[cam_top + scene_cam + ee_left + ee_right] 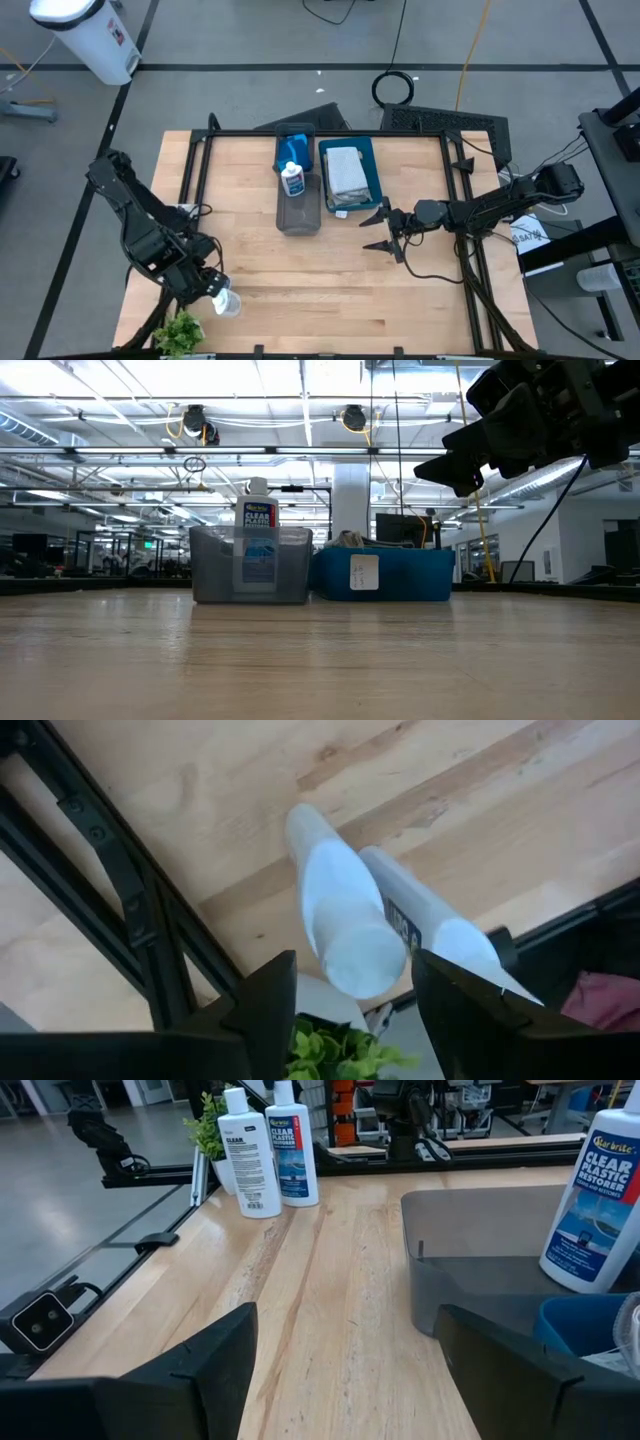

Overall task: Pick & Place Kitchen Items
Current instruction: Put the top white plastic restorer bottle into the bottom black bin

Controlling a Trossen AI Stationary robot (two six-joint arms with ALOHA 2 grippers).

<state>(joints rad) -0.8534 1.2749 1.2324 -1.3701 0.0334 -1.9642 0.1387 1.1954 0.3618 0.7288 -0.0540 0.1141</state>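
Observation:
Two small white bottles stand upright side by side on the wood near the table's near left corner, in front of a green plant. My left gripper points straight down over them. Its fingers are apart, on either side of the top of one bottle; a thin gap shows on each side. The other bottle stands just outside them. A third white bottle stands in the grey tray. My right gripper waits open and level near the table's middle, holding nothing.
A blue sponge lies at the grey tray's far end. A grey cloth lies in the teal tray beside it. A black frame rail runs along the table's left edge close to my left gripper.

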